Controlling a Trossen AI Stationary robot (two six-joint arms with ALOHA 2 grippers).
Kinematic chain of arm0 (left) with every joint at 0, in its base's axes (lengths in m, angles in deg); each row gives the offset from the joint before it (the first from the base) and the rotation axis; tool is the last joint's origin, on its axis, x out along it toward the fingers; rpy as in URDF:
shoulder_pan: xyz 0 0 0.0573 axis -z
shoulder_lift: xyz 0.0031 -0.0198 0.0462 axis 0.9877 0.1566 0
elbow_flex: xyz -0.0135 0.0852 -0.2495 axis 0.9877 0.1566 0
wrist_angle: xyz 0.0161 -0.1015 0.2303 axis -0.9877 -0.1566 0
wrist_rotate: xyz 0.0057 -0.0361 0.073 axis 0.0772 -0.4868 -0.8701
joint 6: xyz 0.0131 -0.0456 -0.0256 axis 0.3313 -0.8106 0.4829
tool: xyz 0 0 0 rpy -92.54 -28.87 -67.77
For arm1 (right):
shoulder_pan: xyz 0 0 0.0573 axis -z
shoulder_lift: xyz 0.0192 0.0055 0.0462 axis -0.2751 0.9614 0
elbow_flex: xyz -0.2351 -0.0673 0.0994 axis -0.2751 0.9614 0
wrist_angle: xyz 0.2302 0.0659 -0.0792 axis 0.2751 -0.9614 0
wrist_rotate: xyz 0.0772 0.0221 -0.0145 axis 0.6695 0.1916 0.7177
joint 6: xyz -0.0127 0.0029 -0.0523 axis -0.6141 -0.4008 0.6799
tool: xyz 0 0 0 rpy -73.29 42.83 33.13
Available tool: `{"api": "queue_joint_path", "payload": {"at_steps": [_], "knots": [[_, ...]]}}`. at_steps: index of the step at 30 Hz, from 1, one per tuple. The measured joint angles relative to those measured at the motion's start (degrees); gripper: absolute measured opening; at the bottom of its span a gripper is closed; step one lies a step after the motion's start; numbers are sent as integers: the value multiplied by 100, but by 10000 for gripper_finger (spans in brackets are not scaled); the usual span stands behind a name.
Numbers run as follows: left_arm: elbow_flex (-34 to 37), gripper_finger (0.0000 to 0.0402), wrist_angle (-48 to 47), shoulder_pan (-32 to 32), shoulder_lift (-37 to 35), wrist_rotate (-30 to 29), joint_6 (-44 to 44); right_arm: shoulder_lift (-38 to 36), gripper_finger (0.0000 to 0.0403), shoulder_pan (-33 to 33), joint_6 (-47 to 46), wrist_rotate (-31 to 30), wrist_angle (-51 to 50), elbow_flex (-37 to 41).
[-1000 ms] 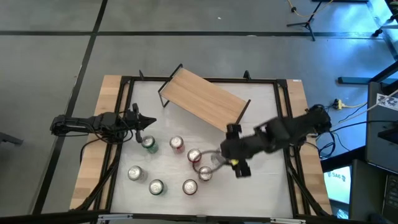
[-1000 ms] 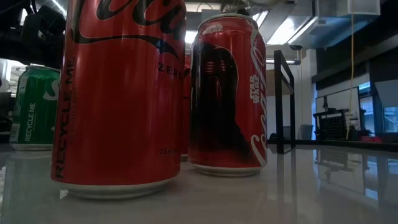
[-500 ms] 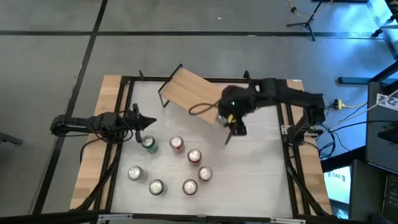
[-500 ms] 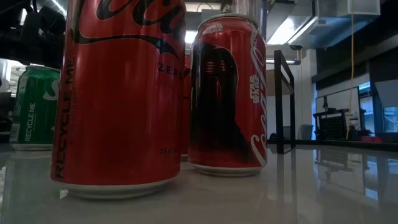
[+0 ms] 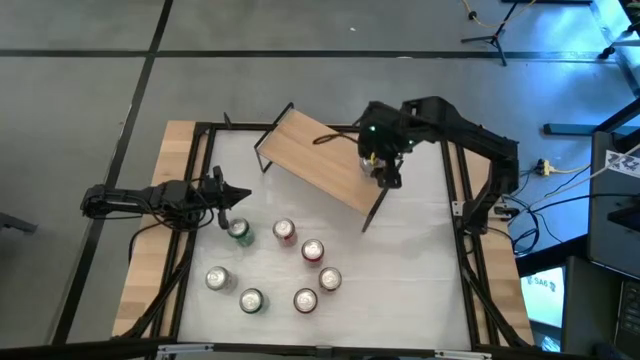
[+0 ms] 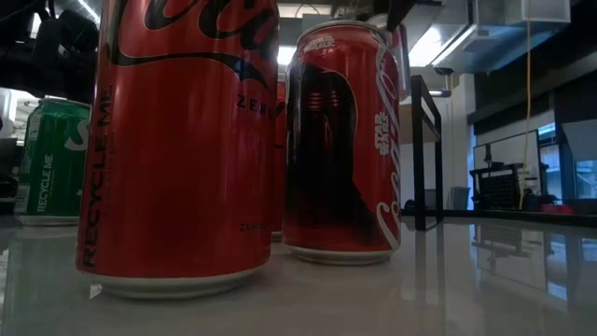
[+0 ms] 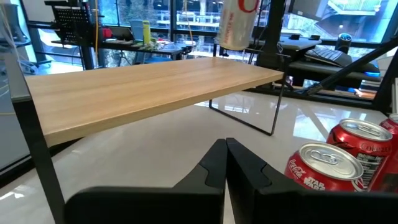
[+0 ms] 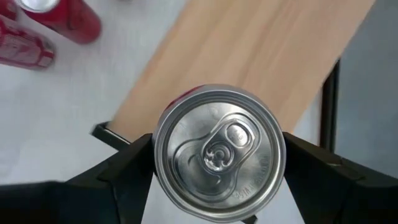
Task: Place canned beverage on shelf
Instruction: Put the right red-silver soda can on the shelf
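A: Right gripper [image 5: 382, 168] clamped on a silver can [image 8: 219, 152], fingers on either side of its body; can hangs upright over the near end of the shelf [image 5: 325, 160], board directly beneath it, not yet touching as far as I can tell.

B: Left gripper [image 5: 232, 197] pinched together, holding nothing, waiting well off to the side; seven cans [image 5: 283, 231] sit on the table [image 5: 420, 260] beyond the shelf edge.

A: Risk, by my reckoning: can hangs close to the board's end; released there or tilted, it could tip off; pressing down might shift the shelf on its thin legs.
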Motion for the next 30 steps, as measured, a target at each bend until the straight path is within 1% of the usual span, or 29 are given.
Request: {"api": "queue_joint_path", "payload": {"at_steps": [4, 8, 12, 18, 30], "knots": [[0, 0, 0, 2, 2, -2, -33, 0, 303, 279, 130, 51, 5, 32], [-1, 0, 0, 1, 1, 4, -111, 0, 303, 533, 183, 315, -6, 33], [-1, 0, 0, 1, 2, 5, -111, 0, 303, 682, 279, 336, -8, 33], [-1, 0, 0, -1, 1, 0, -109, -160, 303, 669, 441, 583, -5, 44], [-1, 0, 15, -1, 0, -4, -120, -667, 303, 673, 446, 520, 268, 39]]}}
